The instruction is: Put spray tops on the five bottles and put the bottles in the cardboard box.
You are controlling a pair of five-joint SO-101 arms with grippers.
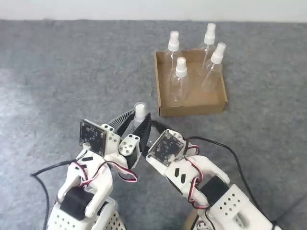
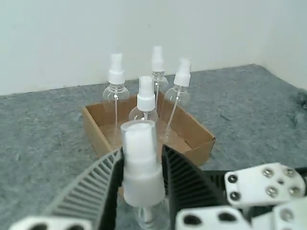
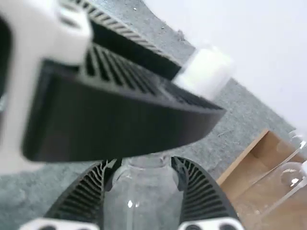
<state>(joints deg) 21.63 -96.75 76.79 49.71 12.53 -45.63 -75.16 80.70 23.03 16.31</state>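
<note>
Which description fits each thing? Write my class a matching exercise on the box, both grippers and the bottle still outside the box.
1. box
2. left gripper
3. right gripper
4. fifth bottle

A. shut on a bottle's clear body
B. outside the box, not yet packed
C. contains four capped bottles
D. shut on a white spray top

Pairs: 1-C, 2-D, 3-A, 4-B.

No writing, number or sign can be read anywhere. The bottles [image 1: 178, 84] and the cardboard box [image 1: 192, 109] show plain surfaces. Faint marks on the circuit boards [image 1: 92, 136] at the arms' wrists are too small to tell.
</note>
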